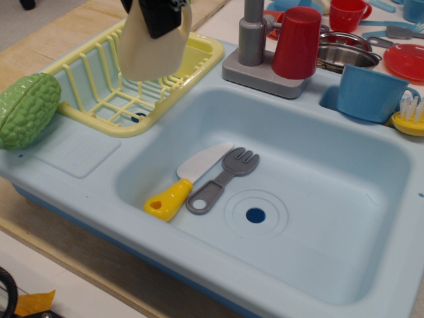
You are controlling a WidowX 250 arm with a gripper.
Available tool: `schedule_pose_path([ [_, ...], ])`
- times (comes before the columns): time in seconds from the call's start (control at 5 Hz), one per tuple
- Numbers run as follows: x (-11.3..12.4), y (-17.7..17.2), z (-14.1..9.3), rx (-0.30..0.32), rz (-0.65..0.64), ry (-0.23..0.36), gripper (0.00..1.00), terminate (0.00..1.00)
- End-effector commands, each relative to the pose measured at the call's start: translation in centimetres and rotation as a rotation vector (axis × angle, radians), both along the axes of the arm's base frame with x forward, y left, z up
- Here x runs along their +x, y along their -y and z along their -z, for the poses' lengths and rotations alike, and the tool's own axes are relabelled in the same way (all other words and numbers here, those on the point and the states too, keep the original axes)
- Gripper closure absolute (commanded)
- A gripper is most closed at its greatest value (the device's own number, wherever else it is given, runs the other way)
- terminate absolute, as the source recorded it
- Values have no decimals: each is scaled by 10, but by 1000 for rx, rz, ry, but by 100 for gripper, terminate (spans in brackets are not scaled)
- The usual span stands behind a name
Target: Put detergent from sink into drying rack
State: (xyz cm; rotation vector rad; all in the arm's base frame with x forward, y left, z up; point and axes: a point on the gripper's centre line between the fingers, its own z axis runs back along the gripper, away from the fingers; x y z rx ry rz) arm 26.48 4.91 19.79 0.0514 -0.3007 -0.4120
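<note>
Observation.image: sink (371, 199) at the near edge holds only a toy knife (182, 182) and fork (225, 179); beyond, toward the far-left corner, gripper (156, 16) clenches the detergent (149, 50) above the drying rack (99, 86). Likely light, stiff, smooth plastic; best held near its top.

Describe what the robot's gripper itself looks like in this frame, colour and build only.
Only the lower end of the gripper shows at the top edge: matte black, blocky and angular, with hard-edged plastic or metal parts. No cables, markings or labels are visible on it. The rest of the arm is cropped out of view.
</note>
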Motion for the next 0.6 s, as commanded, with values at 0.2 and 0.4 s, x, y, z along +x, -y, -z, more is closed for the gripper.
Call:
schedule_pose_path([
  [0.2,3,-12,-10,17,2,45,0,0],
  [0.4,3,-12,-10,17,2,45,0,100],
])
